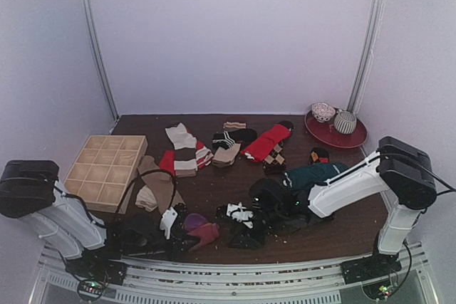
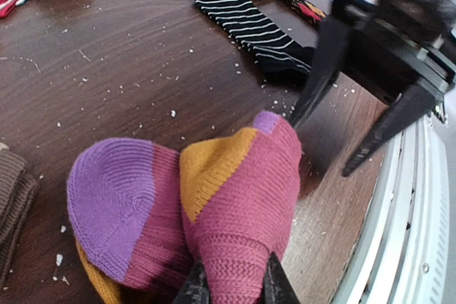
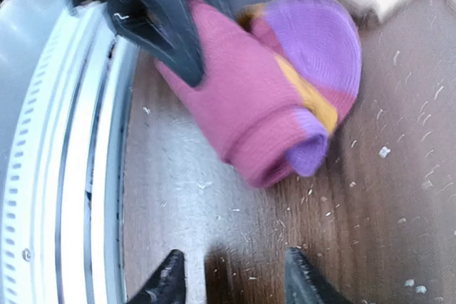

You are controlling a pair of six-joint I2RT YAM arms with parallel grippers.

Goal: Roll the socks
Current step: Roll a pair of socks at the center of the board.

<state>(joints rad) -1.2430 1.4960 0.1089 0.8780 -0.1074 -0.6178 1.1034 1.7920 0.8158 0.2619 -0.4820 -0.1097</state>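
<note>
Dark wood counter (image 1: 214,183), dusted with pale specks. Left side — wooden compartment tray (image 1: 107,169). Far right corner — red plate (image 1: 336,139). Socks strewn between: tan socks (image 1: 151,191) beside the tray, cream-striped sock (image 1: 184,149) and red sock (image 1: 267,142) toward the back, dark teal sock (image 1: 313,174), black-and-white striped sock (image 2: 246,23), magenta-purple sock (image 2: 235,197) rolled at the near edge.
</note>
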